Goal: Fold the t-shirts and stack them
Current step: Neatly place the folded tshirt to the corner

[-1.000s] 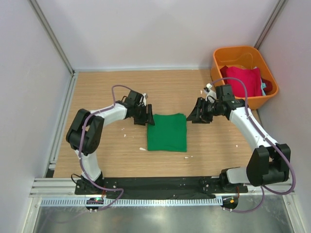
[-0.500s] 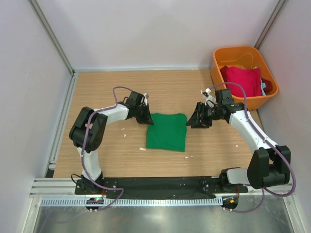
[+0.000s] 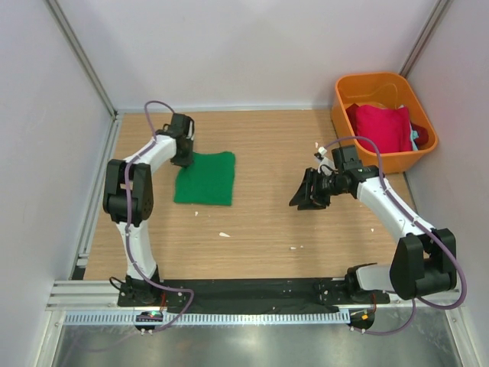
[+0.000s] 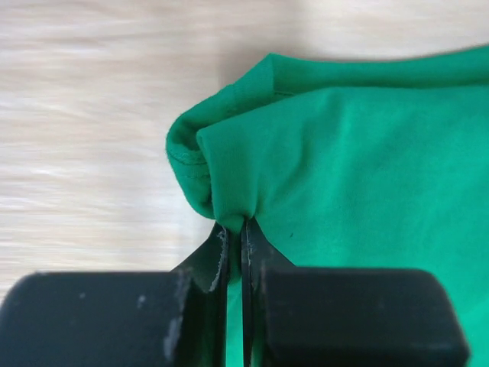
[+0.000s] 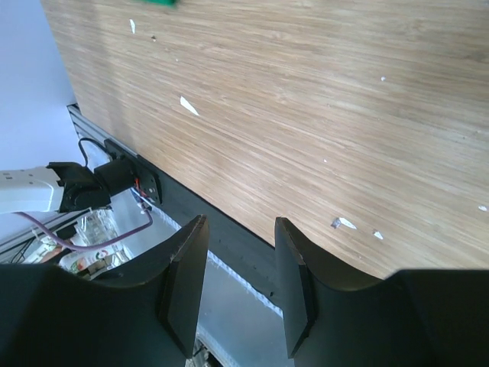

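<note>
A folded bright green t-shirt [image 3: 205, 178] lies on the wooden table at the left. My left gripper [image 3: 184, 158] is at its far left corner, shut on a pinch of the green cloth [image 4: 229, 206]; the green t-shirt [image 4: 359, 168] fills the right of the left wrist view. A crimson red t-shirt [image 3: 380, 127] sits in the orange bin [image 3: 354, 86] at the back right, with a sliver of teal cloth [image 3: 415, 136] beside it. Over bare wood right of centre my right gripper [image 3: 303, 202] hangs open, with nothing between its fingers [image 5: 189, 279].
Small white scraps [image 3: 224, 234] dot the table [image 3: 260, 138]. White walls with metal posts stand on both sides and at the back. A black rail [image 3: 252, 289] with both arm bases runs along the near edge.
My left gripper closed on the green t-shirt's corner and dragged it from the table's middle to the far left. The right gripper drifted slightly nearer, still open.
</note>
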You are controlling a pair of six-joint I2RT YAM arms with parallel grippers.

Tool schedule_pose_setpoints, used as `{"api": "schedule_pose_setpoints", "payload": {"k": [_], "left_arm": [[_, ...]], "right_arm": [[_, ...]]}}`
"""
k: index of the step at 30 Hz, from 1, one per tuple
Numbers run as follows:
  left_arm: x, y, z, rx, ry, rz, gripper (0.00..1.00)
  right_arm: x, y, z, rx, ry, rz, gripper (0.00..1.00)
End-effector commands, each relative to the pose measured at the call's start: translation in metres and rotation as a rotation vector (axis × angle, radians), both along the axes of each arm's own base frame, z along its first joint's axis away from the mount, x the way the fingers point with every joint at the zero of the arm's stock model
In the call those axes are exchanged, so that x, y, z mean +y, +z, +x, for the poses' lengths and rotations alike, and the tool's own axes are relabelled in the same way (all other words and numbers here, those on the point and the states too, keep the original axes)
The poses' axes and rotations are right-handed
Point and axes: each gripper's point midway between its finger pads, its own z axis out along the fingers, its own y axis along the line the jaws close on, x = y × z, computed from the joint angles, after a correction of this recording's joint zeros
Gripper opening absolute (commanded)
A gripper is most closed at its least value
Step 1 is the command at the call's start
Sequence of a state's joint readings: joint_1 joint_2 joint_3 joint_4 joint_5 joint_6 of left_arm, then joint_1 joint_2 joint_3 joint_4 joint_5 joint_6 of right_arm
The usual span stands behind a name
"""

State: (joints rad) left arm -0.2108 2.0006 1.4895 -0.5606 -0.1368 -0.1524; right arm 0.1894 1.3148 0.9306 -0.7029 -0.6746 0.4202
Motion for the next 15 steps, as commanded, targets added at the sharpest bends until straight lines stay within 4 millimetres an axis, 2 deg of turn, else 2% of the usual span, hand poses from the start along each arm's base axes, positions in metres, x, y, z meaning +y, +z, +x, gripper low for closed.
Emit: {"api": "schedule_pose_setpoints", "payload": {"k": [1,2,4,5,6,7,8,9,10,11,12,13,14,15], "left_arm": [[0.076,-0.003,0.027,0.017,0.002,0.238,0.0],[0.088,0.007,0.046,-0.035,0.005,0.261,0.0],[0.115,0.01,0.065,-0.08,-0.016,0.351,0.0],[0.12,0.002,0.079,-0.107,-0.023,0.356,0.0],[0.125,0.015,0.096,-0.15,-0.018,0.358,0.0],[0.141,0.016,0.103,-0.152,0.001,0.367,0.0],[0.146,0.015,0.11,-0.146,-0.021,0.39,0.0],[0.148,0.019,0.127,-0.171,-0.029,0.41,0.0],[0.17,0.018,0.131,-0.163,-0.013,0.442,0.0],[0.178,0.033,0.146,-0.196,-0.033,0.484,0.0],[0.183,0.019,0.15,-0.17,-0.047,0.517,0.0],[0.19,0.02,0.157,-0.179,-0.042,0.534,0.0],[0.197,0.036,0.169,-0.22,-0.027,0.55,0.0],[0.2,0.033,0.173,-0.224,-0.024,0.545,0.0]], "right_arm": [[-0.002,0.011,-0.001,-0.018,-0.005,-0.038,0.46],[-0.006,0.009,-0.001,-0.016,-0.006,-0.071,0.46],[-0.012,0.005,-0.005,0.013,0.004,-0.114,0.46],[-0.012,0.007,-0.004,0.015,0.006,-0.12,0.46],[-0.014,0.004,-0.01,0.04,0.016,-0.143,0.46],[-0.016,0.003,-0.011,0.039,0.04,-0.171,0.46],[-0.017,0.004,-0.007,0.04,0.047,-0.197,0.46],[-0.02,0.003,-0.006,0.047,0.048,-0.224,0.46],[-0.022,0.003,-0.008,0.061,0.055,-0.24,0.46],[-0.022,0.005,-0.003,0.055,0.051,-0.249,0.46],[-0.024,0.005,0.0,0.057,0.046,-0.261,0.46],[-0.024,0.005,0.003,0.056,0.044,-0.265,0.46],[-0.023,0.002,0.008,0.067,0.043,-0.27,0.46],[-0.022,0.002,0.011,0.067,0.043,-0.27,0.46]]}}
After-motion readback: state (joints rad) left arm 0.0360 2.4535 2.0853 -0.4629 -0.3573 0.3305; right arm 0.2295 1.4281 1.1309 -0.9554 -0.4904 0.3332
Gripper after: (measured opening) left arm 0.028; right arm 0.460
